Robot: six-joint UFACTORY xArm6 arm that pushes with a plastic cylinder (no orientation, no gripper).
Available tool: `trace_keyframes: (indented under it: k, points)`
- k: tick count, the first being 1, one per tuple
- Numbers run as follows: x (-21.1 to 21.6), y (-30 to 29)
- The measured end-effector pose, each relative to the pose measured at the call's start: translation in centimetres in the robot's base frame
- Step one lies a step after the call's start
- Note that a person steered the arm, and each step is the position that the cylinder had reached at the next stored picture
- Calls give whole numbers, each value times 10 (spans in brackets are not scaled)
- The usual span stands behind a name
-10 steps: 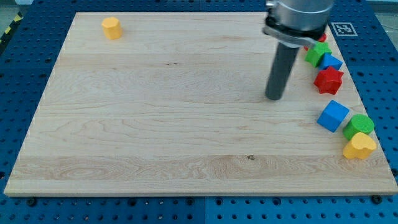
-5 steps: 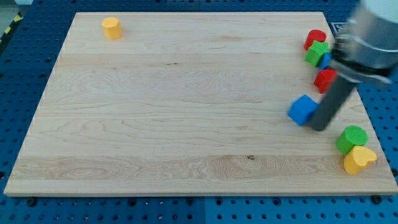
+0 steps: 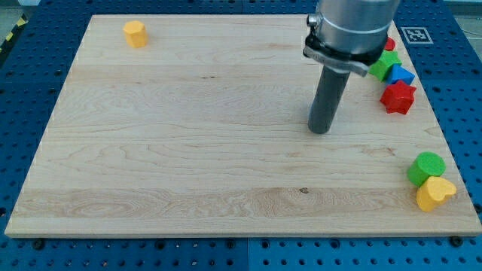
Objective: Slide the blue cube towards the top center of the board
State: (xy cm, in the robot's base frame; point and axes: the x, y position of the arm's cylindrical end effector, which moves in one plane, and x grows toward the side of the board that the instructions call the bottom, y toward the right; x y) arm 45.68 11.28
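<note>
Plainly, my tip [image 3: 320, 130] rests on the wooden bench [image 3: 188, 150] a little right of centre in the frame, at the end of a dark upright rod [image 3: 329, 98] that hangs from a grey collar [image 3: 350, 34] at the top edge. The arm ends in this bare rod rather than a hand, so it is grasping nothing. The blue cube does not show anywhere on the open wood. Whether it sits behind the rod or the collar, I cannot tell, and so I cannot describe its look or its place. The only blue in sight is a small blue block [image 3: 403, 74] in the cluster at the upper right, and its shape is plainly a triangle. It touches a green block [image 3: 385, 65] on its left and lies just above a red star [image 3: 398, 98]. A sliver of another red block [image 3: 389, 44] peeks out beside the collar. My tip stands well to the left of this cluster and touches none of it. At the lower right a green cylinder [image 3: 426, 168] leans against a yellow heart [image 3: 434, 193] near the bench's edge. A lone yellow block [image 3: 135, 34] sits far off in the upper left corner. A black and white marker tag [image 3: 416, 35] lies on the blue perforated surface [image 3: 22, 113] beyond the upper right corner.
</note>
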Motion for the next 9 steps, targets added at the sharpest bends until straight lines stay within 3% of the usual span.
trace_keyframes:
  k: [1,3,5,7,9]
  points:
    - [-45,-4]
    - [-8,33]
    - [-58,45]
    - [-119,-54]
    - [-72,-64]
